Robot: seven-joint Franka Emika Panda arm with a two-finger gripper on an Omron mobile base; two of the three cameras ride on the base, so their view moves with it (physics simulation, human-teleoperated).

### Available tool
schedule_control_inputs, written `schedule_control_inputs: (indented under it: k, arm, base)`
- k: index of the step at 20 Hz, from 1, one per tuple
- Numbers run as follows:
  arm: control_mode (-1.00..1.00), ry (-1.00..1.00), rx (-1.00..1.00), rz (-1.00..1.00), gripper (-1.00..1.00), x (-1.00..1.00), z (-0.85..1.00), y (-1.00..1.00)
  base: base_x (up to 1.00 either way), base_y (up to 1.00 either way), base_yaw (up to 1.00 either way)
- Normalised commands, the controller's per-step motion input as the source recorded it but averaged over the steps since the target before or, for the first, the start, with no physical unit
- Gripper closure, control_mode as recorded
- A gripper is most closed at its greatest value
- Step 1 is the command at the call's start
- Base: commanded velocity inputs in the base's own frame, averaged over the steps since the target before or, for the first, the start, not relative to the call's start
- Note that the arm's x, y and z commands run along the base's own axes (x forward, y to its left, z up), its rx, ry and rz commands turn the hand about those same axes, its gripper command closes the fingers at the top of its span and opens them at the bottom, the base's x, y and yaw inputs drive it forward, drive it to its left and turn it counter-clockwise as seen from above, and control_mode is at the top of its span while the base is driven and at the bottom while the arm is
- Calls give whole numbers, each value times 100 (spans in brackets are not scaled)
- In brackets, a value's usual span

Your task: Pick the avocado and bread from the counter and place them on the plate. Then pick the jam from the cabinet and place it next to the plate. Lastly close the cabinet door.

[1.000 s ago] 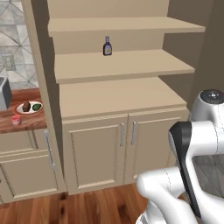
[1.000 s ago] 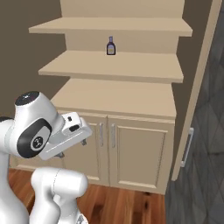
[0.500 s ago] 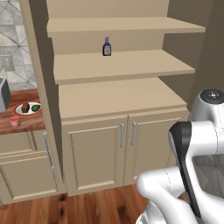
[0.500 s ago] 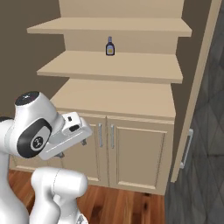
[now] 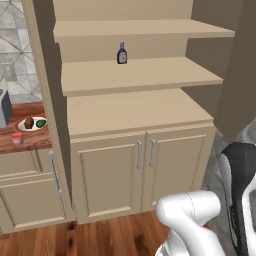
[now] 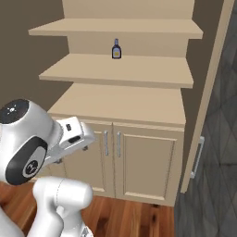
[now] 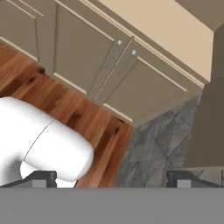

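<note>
A small dark bottle (image 5: 121, 53) with a pale label stands upright on the middle shelf, toward the shelf's back edge and near its centre; it appears again in the right base view (image 6: 116, 49). A grey appliance (image 5: 4, 107) sits at the left edge of the left base view. Reddish wooden floorboards (image 7: 65, 100) meet grey patterned tiles (image 7: 153, 148) below.

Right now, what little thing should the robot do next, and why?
Probably reach the open gripper toward the open cabinet door to swing it shut. The avocado and bread already sit on the plate, and the jam stands beside it on the counter, so closing the door seems all that is left.
</note>
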Motion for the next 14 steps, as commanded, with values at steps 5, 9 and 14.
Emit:
schedule_control_inputs:
  k: [5, 9, 14]
  arm:
    - [-100, -49, 5, 2, -100, -59, -1, 0]
    - [-100, -34, 2, 0, -100, -53, -12, 1]
    - [-100, -7, 0, -5, -100, -14, -26, 25]
  base:
    - [0, 0, 0]
    - [0, 0, 0]
    - [0, 0, 0]
